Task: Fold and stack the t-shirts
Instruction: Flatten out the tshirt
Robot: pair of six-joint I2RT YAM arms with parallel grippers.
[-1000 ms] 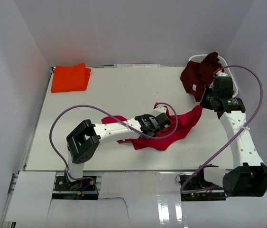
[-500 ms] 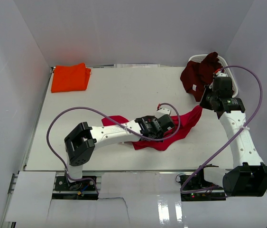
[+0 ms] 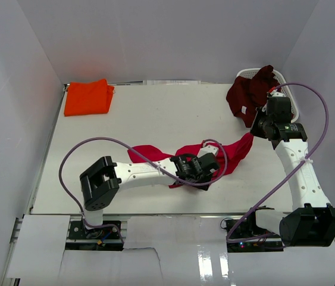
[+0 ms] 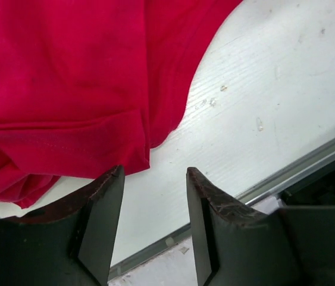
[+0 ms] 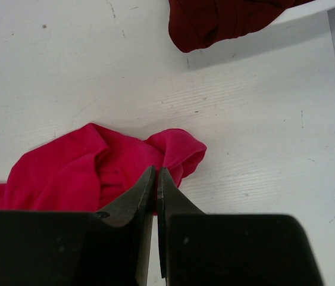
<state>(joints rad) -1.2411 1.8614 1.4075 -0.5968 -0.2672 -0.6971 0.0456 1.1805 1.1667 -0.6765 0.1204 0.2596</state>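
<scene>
A crimson red t-shirt point(image 3: 229, 156) lies crumpled across the table's middle. My left gripper point(image 3: 207, 171) hovers at its near edge, open and empty. In the left wrist view the red t-shirt point(image 4: 66, 71) fills the upper left, just beyond my left gripper point(image 4: 152, 179). My right gripper point(image 3: 258, 128) is shut on the shirt's right tip. The right wrist view shows that red tip point(image 5: 173, 149) between my right gripper's fingers. An orange t-shirt point(image 3: 87, 97) lies folded at the back left. A dark maroon t-shirt point(image 3: 248, 93) hangs over the basket.
A white lattice basket point(image 3: 288, 89) stands at the back right corner, against the wall. The maroon t-shirt point(image 5: 227, 18) shows at the top of the right wrist view. The table's near metal edge point(image 4: 298, 167) runs close behind the left fingers. White walls enclose the table.
My left gripper slid toward the near edge with the red cloth, then opened and let it go. The red shirt has bunched up differently. The right arm has not moved.
</scene>
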